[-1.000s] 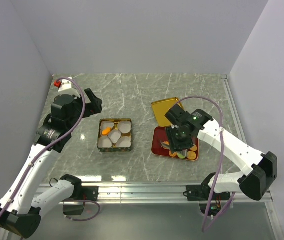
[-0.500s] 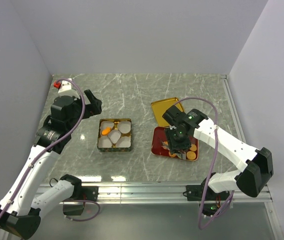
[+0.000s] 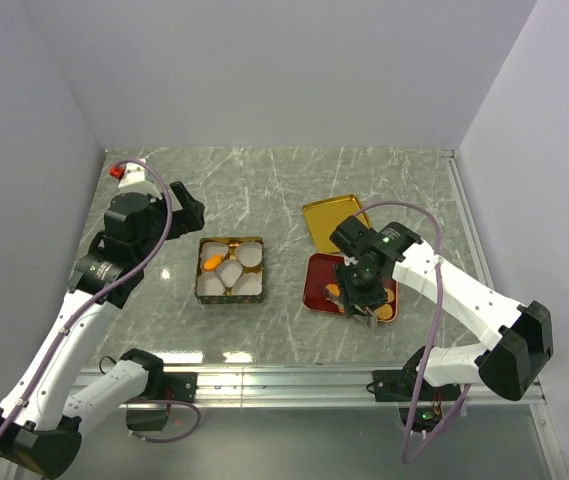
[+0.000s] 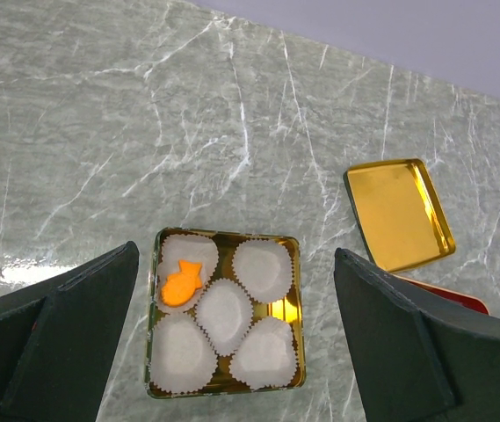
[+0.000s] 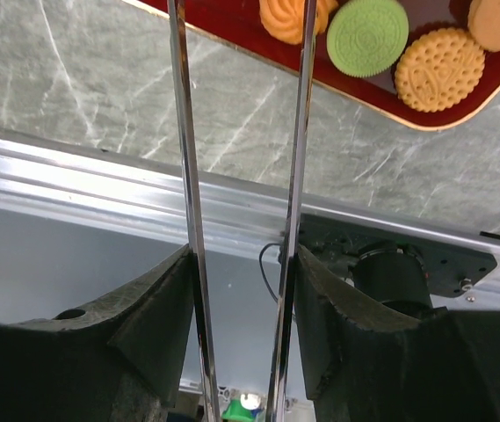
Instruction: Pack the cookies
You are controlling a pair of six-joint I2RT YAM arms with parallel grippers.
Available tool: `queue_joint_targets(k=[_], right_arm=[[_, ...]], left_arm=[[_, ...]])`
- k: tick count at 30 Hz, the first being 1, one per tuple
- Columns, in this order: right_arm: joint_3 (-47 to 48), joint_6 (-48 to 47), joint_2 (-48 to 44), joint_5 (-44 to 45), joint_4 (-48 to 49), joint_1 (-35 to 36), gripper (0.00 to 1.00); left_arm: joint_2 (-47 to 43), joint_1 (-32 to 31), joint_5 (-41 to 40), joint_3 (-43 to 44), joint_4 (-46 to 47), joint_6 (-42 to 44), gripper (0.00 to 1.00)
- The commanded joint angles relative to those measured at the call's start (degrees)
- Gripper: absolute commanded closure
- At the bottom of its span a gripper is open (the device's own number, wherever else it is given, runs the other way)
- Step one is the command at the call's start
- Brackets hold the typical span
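Grey-green veined marble table (image 4: 100, 105), glossy. Left gripper (image 3: 188, 202) spread wide. Below, between its dark fingers (image 4: 56, 343), sits a square gold tin (image 4: 285, 309) of fluted white paper cups (image 4: 223, 312), one holding an orange fish-shaped cookie (image 4: 180, 283). Right gripper (image 5: 239, 35): thin chrome blades (image 5: 188, 176) apart, tips out of frame, grip cannot be told. At their far end, a glossy red tray (image 5: 381, 95) holds ridged round cookies (image 5: 367, 35), green and tan, plus an orange swirl.
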Motion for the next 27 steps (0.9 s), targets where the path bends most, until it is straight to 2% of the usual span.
queue_joint_targets(k=[1, 10, 20, 27], right_arm=[[-1.13, 0.90, -1.90, -0.62, -1.01, -0.08, 0.47], [-1.32, 0.55, -0.50, -0.35, 0.31, 0.01, 0.47], [-1.05, -0.15, -0.32, -0.71, 0.13, 0.01, 0.57], [2.19, 0.20, 0.12, 0.61, -0.48, -0.08, 0.58]], left_arm=[[-1.28, -0.23, -0.49, -0.31, 1.51, -0.05, 0.01], [-1.37, -0.23, -0.58, -0.23, 1.43, 0.12, 0.01], [-1.37, -0.23, -0.84, -0.40, 1.43, 0.13, 0.01], [-1.11, -0.23, -0.84, 0.13, 1.34, 0.21, 0.00]])
